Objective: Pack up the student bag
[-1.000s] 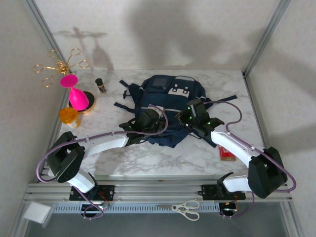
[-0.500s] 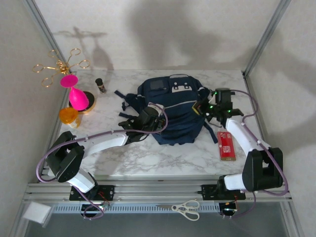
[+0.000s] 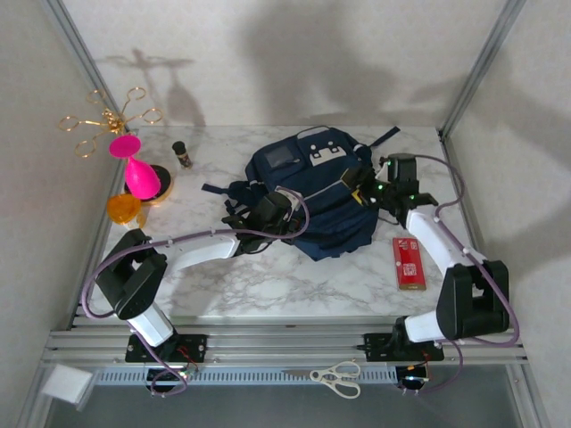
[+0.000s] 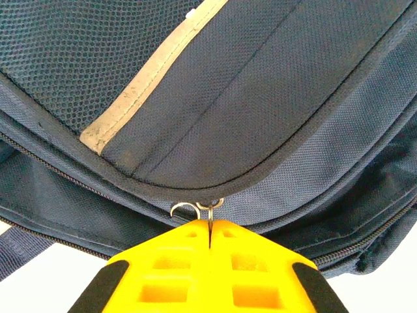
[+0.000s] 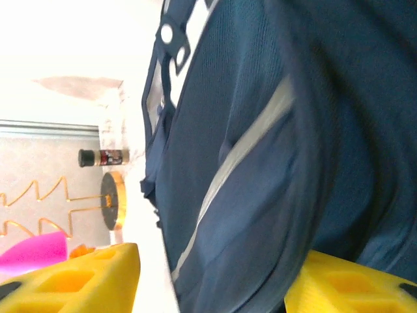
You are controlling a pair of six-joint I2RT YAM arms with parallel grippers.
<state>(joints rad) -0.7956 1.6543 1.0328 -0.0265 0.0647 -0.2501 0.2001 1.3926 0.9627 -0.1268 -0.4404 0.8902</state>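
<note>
Shifted rightward and back over the last second: student bag [image 3: 317,178], now laid centre-rear on the tabletop [image 3: 268,285]. Zip pull ring [image 4: 207,206] is pinched by the left pincer [image 4: 210,228], pressed together, presumably so the zip can be run open. Right pincer [image 3: 355,185] is spread astride a fold at the bag's right side.

Left arm [image 3: 192,252] reaches from its base at near left, stretched low across the counter toward the centre, wrist angled up-right. Left gripper [image 4: 210,225]: yellow jaws pressed fully together, pinching the thin metal zipper pull [image 4: 210,207]. Right arm [image 3: 437,241] bent at the elbow on the right side, forearm running up and inward, wrist turned left. Right gripper [image 5: 218,261]: jaws spread apart, a fold of the student bag [image 3: 308,192] between them, no clamp visible.
</note>
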